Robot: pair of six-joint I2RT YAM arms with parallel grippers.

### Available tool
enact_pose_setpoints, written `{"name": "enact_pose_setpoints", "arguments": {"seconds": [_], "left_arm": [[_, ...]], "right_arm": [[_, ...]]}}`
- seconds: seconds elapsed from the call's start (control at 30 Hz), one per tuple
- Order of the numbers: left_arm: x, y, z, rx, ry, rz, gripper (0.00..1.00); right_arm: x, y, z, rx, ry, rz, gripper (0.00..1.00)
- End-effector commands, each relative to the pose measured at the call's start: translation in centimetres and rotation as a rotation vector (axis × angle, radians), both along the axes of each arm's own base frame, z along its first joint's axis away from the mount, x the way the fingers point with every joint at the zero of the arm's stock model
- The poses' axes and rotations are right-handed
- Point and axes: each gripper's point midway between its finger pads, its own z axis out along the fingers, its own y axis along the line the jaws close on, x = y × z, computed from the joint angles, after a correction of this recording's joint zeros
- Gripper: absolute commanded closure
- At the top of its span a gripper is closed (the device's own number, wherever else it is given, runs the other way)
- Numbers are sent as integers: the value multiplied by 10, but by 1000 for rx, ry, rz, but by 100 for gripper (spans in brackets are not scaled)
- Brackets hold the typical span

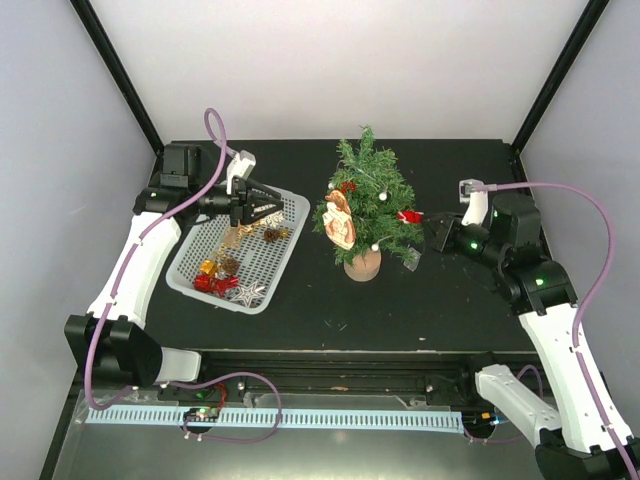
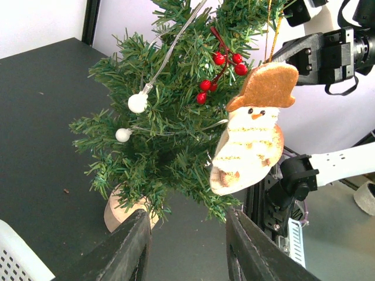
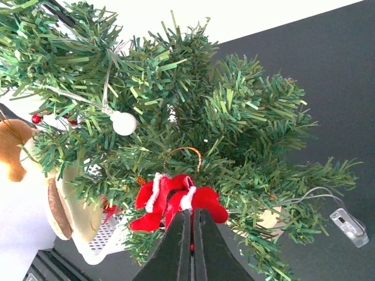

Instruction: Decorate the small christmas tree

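Observation:
The small christmas tree (image 1: pixel 367 200) stands mid-table on a round wooden base (image 1: pixel 362 265). It carries a snowman ornament (image 1: pixel 340 220) with a brown hat, red berries and white light beads. My right gripper (image 1: pixel 425 228) is shut on a red Santa-suit ornament (image 3: pixel 176 199) with white trim and a gold loop, held against the tree's right branches. My left gripper (image 1: pixel 268 207) is open and empty above the white basket (image 1: pixel 200 290). In the left wrist view the tree (image 2: pixel 164 129) and the snowman ornament (image 2: pixel 249 146) hang beyond my open fingers (image 2: pixel 126 249).
The white basket holds several ornaments: red (image 1: pixel 214 283), gold (image 1: pixel 208 266), a pine cone (image 1: pixel 228 263) and a silver star (image 1: pixel 248 292). A light-string battery pack (image 1: pixel 411 259) lies right of the tree base. Black frame posts stand at the back corners.

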Motion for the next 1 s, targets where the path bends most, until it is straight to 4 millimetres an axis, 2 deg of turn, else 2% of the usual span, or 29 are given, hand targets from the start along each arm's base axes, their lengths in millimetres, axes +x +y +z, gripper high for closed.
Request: {"name": "enact_pose_setpoints", "arguments": {"seconds": [0.0,0.77,0.97], "left_arm": [[2,0,2,-16,-20,-16,62],[3,3,-1,-6,-25,-4,62],[4,5,-1,-10,-26,-1,62]], "right_arm": [[-3,-6,-4,-33,-10,-14,99],[-10,-19,-12,-113,-33,-49,99],[-12,-28,3,-120,-79,-98,99]]}}
